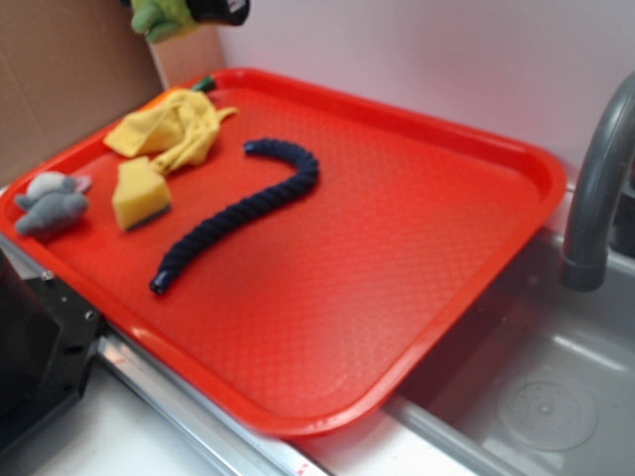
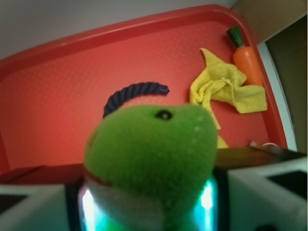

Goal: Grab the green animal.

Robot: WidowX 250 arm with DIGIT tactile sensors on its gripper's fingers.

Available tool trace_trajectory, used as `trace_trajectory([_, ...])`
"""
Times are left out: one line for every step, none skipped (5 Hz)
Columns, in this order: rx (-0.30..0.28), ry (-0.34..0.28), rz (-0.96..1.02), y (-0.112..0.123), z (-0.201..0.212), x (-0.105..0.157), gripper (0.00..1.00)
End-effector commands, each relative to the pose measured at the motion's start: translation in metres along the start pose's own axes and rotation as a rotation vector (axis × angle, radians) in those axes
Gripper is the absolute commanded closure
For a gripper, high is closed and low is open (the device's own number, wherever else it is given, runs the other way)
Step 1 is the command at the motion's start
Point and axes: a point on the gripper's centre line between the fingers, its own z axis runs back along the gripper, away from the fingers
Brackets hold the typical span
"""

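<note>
A: Log it left to right. Your tray [image 1: 476, 149] held a grey plush mouse [image 1: 52, 201], a yellow sponge [image 1: 140, 193], a yellow cloth [image 1: 174, 129] and a dark blue rope [image 1: 238, 213].

B: And the green animal [image 2: 151, 159]?

A: Lifted clear of the tray at the exterior view's top edge, clamped in your gripper [image 1: 213, 10], whose fingers [image 2: 33, 207] pressed its sides. The gripper was mostly cropped there. The wrist view showed a carrot [image 2: 248, 60] beside the cloth; the toy hid the sponge.
</note>
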Motion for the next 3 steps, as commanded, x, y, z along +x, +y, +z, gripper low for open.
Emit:
trace_trajectory([-0.012,-0.008,-0.009,-0.0114,0.0047,-0.0052,1.00])
trace_trajectory([-0.026,-0.006,0.010,-0.0056,0.0007,-0.0020,1.00])
trace_trajectory([-0.023,0.003,0.007,-0.0048,-0.0017,-0.0021,1.00])
